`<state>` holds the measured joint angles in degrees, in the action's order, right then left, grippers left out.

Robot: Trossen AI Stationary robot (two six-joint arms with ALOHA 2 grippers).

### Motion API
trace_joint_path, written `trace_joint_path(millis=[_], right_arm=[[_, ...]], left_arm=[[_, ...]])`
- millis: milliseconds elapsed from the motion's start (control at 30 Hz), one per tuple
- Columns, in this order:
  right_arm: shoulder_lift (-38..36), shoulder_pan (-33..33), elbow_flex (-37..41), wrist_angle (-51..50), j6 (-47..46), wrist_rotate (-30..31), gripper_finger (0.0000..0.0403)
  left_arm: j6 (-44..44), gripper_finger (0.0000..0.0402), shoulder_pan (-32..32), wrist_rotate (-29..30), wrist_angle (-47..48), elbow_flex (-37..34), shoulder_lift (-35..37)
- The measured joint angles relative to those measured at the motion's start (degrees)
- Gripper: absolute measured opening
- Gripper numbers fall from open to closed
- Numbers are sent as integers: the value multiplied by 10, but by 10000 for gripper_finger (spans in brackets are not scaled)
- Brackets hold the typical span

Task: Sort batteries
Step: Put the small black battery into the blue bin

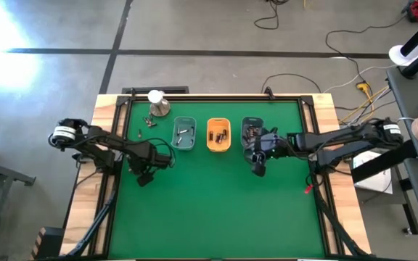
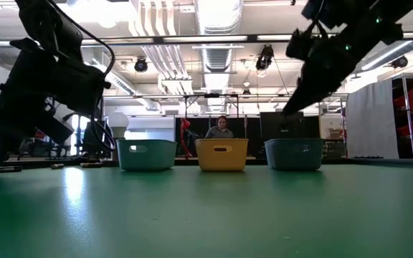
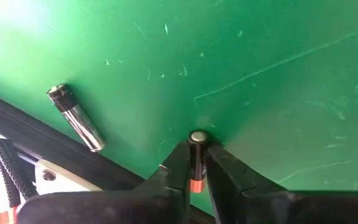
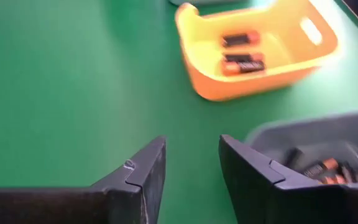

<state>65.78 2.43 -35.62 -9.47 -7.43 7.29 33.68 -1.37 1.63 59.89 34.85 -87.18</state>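
1. The green table [image 1: 216, 210] carries three small trays in a row near its far edge.
2. The left gripper [image 3: 196, 163] sits low at the table's left side, clamped on a black battery [image 3: 196, 155] with an orange band.
3. The right gripper [image 4: 191, 168] hovers at the grey tray [image 4: 328, 140], fingers parted with nothing between them.
4. The orange tray [image 4: 253, 81] holds a few batteries [image 4: 241, 53] with black and copper ends; their lettering is too blurred to read.
5. The teal tray [image 1: 183, 133] holds a few silvery cells.
6. A silver battery [image 3: 74, 118] lies on the table near the left gripper.
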Motion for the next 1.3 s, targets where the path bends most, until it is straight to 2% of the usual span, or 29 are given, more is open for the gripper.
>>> trace_joint_path(millis=[233, 400, 533, 700, 867, 1000, 1133, 1300], right_arm=[[0, -68, -35, 11, 21, 0, 128], [11, -107, -23, 94, 37, 0, 122], [46, -122, -4, 169, 37, 2, 121], [133, -126, 19, 321, 22, 2, 131], [266, -127, 23, 526, -13, 3, 147], [351, -119, -5, 598, -55, 2, 165], [395, -106, -43, 602, -56, 4, 179], [410, -92, -77, 606, -55, 2, 174]], left_arm=[[-8, 14, -1, -5, -9, 22, 5], [-25, 12, -2, -5, -118, 40, 45], [-36, 13, -5, 1, -250, 27, 86], [-55, 13, -17, 11, -478, -15, 111], [-87, 13, -27, 34, -739, -64, 92], [-110, 13, -31, 36, -939, -91, 56], [-134, 13, -35, 37, -1037, -92, 5], [-159, 13, -43, 34, -1079, -62, -55]])
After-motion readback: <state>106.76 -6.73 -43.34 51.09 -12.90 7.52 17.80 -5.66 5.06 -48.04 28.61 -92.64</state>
